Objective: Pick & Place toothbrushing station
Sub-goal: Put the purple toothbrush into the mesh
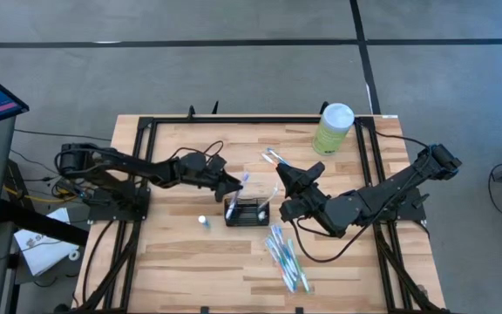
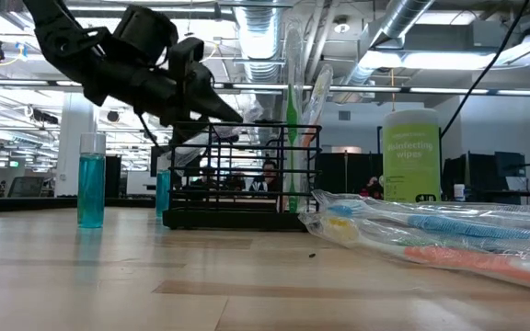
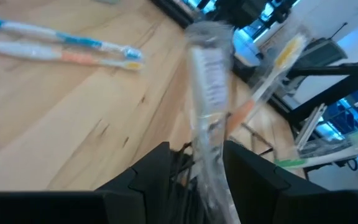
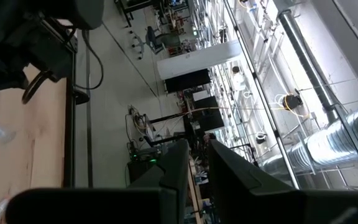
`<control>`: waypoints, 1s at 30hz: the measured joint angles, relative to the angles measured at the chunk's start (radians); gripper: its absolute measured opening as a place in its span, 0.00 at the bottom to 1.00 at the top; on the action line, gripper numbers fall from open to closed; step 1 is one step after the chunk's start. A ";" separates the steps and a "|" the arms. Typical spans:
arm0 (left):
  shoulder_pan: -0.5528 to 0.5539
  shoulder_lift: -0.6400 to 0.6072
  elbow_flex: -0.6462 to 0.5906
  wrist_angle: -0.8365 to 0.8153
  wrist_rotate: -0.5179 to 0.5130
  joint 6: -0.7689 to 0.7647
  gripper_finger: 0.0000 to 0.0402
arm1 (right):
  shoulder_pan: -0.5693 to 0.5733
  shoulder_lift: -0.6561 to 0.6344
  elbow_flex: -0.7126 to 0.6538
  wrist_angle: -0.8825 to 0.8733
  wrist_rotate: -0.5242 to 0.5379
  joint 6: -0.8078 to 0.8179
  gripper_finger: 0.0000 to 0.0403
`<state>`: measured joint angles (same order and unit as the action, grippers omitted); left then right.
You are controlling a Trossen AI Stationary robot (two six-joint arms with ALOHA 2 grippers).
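Observation:
The toothbrushing station (image 1: 247,212) is a low black wire holder standing mid-table, also in the low view (image 2: 237,184). Wrapped toothbrushes (image 2: 294,138) stand upright in its right part. My left gripper (image 1: 234,185) reaches in from the table's left to just above the station's left end (image 2: 221,118), part open around a clear-wrapped toothbrush (image 3: 207,118). My right gripper (image 1: 296,177) hangs raised to the right of the station. Its fingers (image 4: 178,165) point level, stand a narrow gap apart, and have nothing between them. My left gripper has the wrapped toothbrush's lower part (image 3: 209,180) between its two fingers. The fingers slant down from the table's left. The package stands up past the fingertips, tilted, with black wire of the station (image 3: 182,163) right beneath. Its lower end runs down past the fingers into the station.
Several wrapped toothbrushes (image 1: 284,253) lie on the near right of the table, and more lie at the far side (image 1: 273,157). A small bottle of blue liquid (image 1: 203,221) stands left of the station. A pale-green wipes canister (image 1: 332,129) stands at the far right.

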<state>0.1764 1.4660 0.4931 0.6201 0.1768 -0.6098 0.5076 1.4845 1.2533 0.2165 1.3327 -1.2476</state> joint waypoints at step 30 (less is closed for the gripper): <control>-0.077 -0.043 0.040 0.012 -0.069 0.185 0.03 | 0.000 0.000 0.000 0.000 0.002 0.000 0.13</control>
<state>0.0998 1.4229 0.5335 0.6324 0.1081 -0.4248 0.5076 1.4845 1.2533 0.2161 1.3342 -1.2476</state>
